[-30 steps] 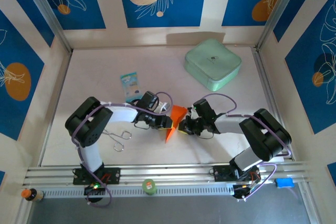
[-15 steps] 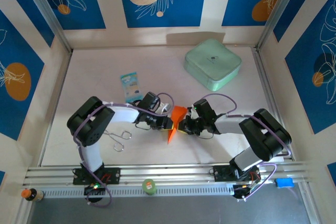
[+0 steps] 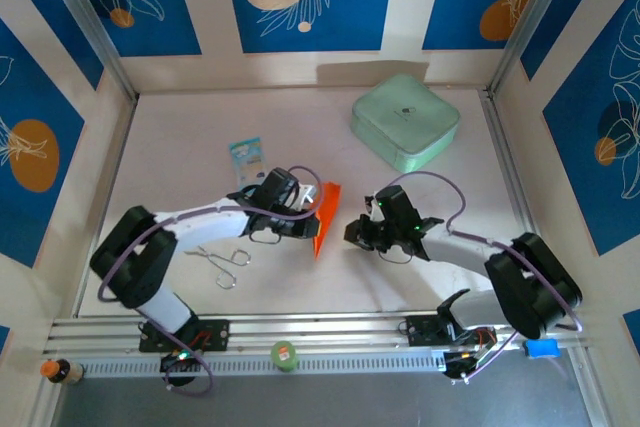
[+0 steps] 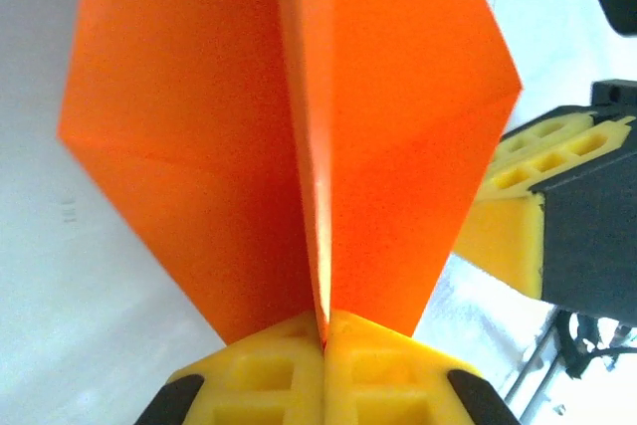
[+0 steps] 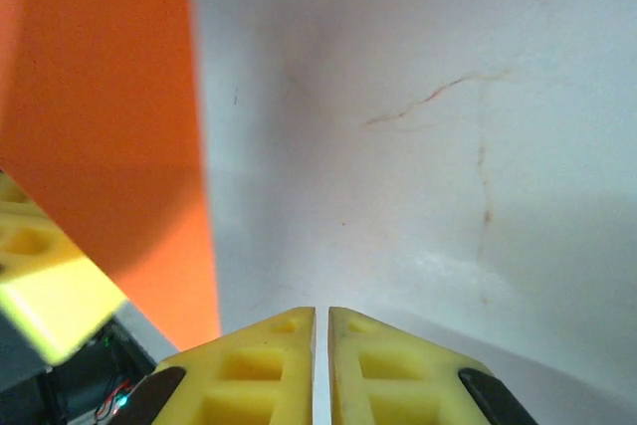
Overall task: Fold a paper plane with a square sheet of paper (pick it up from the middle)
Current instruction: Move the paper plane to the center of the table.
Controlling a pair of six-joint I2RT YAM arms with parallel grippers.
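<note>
Orange paper, folded along a centre crease into a narrow pointed shape, is seen near the middle of the white surface in the top view. It is turned on its edge, with one tip toward the far wall and the other toward the arms. Whether its lower edge touches the surface cannot be told.

The paper is held by the left end effector. In the left wrist view the two yellow pads are pressed together on the bottom of the crease, and the two halves of the paper are spread upward to both sides of it.

The right end effector is placed just beside the paper, on its right side, and is apart from it. Its yellow pads are brought almost together, with only a thin slit left, and nothing is gripped between them. In the right wrist view the paper is seen at the left edge and bare surface with faint brown marks is seen ahead.

A mint-green box is set at the far right of the surface, well apart from the paper. A small blue-and-white packet is lying behind the left arm, and a small metal tool with ring handles is lying near the same arm on the near side
</note>
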